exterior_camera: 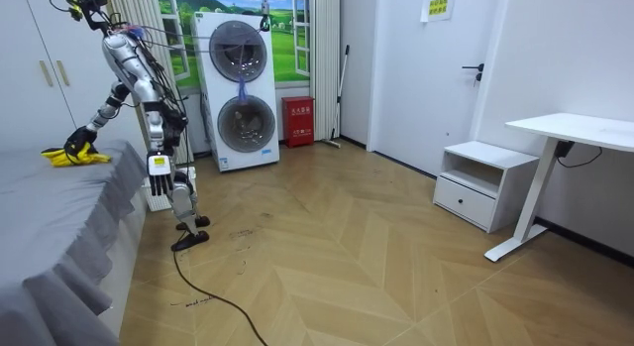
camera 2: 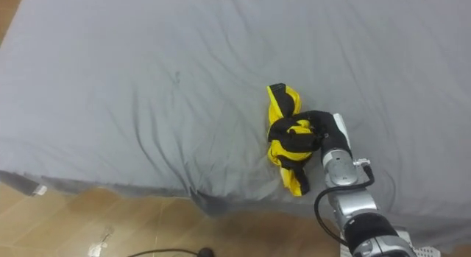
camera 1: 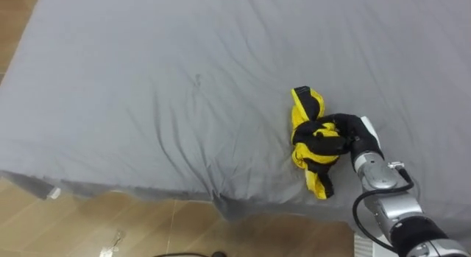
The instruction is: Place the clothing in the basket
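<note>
Early stage: right hand (camera 1: 355,136) clenched on the crumpled yellow-and-black fabric garment (camera 1: 305,108) under its fingers on the wrinkled grey bedsheet (camera 1: 147,80); lift and basketing remain.

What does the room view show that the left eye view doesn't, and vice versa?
Room view: the robot standing beside the grey bed, stacked washing machines, a white desk, a bedside cabinet. Left eye view: the right hand with fingers curled into the yellow-and-black garment, creases in the sheet. Both: that hand on the garment on the bed.
</note>
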Controlling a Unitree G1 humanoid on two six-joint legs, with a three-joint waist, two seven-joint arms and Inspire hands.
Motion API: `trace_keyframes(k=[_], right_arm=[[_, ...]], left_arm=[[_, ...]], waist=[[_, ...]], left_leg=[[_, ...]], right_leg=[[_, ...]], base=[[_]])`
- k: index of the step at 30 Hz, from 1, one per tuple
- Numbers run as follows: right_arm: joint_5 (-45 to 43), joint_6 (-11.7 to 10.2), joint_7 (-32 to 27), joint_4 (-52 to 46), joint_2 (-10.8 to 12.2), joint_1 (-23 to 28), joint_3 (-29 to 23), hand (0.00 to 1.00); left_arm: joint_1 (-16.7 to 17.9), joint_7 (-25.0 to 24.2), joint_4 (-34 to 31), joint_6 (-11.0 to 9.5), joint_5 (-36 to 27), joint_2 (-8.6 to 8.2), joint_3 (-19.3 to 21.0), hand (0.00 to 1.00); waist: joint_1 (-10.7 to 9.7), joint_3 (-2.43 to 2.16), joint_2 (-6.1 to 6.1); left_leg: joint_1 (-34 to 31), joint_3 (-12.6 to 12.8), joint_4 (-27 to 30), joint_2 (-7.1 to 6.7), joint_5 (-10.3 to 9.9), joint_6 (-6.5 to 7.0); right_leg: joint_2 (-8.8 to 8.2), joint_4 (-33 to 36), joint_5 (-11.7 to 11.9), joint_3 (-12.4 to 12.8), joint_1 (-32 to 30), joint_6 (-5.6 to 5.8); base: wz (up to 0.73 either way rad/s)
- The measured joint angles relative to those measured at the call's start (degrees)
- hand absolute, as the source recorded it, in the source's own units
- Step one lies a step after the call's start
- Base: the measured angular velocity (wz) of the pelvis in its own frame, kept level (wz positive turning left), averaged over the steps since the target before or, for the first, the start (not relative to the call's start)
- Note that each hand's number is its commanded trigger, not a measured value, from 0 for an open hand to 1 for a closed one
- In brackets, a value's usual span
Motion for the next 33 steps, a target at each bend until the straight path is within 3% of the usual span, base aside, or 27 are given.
trace_keyframes(k=[7,15,20,24,28,30,33], right_arm=[[0.0,0.1,1.8,0.0,0.0,0.4,0.0,1.0],[3.3,0.1,2.2,-1.0,0.0,0.7,-0.6,1.0],[4.8,0.1,2.0,-9.5,-0.5,5.3,-3.0,1.0],[6.5,0.0,1.7,-20.1,-0.6,11.4,-7.2,1.0],[8.9,0.5,1.0,-25.7,-0.9,17.7,-9.1,1.0],[10.5,1.3,0.9,-29.8,-1.0,21.1,-11.4,1.0],[10.5,1.4,0.5,-34.7,-1.0,24.6,-14.8,1.0]], left_arm=[[0.0,0.0,0.1,-0.1,-0.1,0.41,0.0,0.0],[0.1,0.0,1.2,-0.3,0.0,0.37,1.3,0.0],[0.5,-0.1,2.3,0.1,0.1,0.37,2.1,0.0],[2.2,0.1,2.4,0.2,0.1,0.35,3.9,0.0],[4.4,1.8,1.8,1.0,0.4,0.18,5.8,0.0],[4.9,2.8,0.5,1.3,1.9,-0.01,5.8,0.0],[4.7,3.2,0.4,1.6,3.0,-0.88,6.0,0.0]], waist=[[0.0,-0.02,-0.81],[-1.1,-0.11,-0.95],[-2.5,-0.42,-1.23],[-5.2,-1.1,-1.79],[-7.8,-2.06,-2.99],[-10.2,-2.11,-2.94],[-11.8,-2.12,-2.87]], left_leg=[[0.0,0.2,0.0,-0.17,0.4,0.23],[0.5,0.2,0.1,-0.22,0.4,0.28],[4.0,0.0,0.0,-0.36,0.4,0.28],[7.8,0.3,-1.2,-0.5,0.4,0.28],[12.8,2.8,-1.8,-0.54,0.3,0.18],[14.3,3.0,-2.0,-0.58,0.1,0.07],[17.2,4.8,-3.0,-0.28,-0.3,0.02]], right_leg=[[-0.21,0.3,0.1,0.0,0.0,0.08],[-0.31,0.0,0.2,-0.4,0.7,0.22],[-0.15,-2.3,0.4,-0.6,5.4,0.36],[0.0,-3.9,0.4,-0.3,9.3,0.52],[0.0,-5.1,0.2,1.8,13.8,0.82],[0.09,-5.9,0.2,1.8,15.8,0.97],[0.4,-5.8,0.2,3.6,17.4,1.08]], base=[[0.0],[0.01],[0.03],[-0.04],[-0.23],[-0.03],[-0.29]])
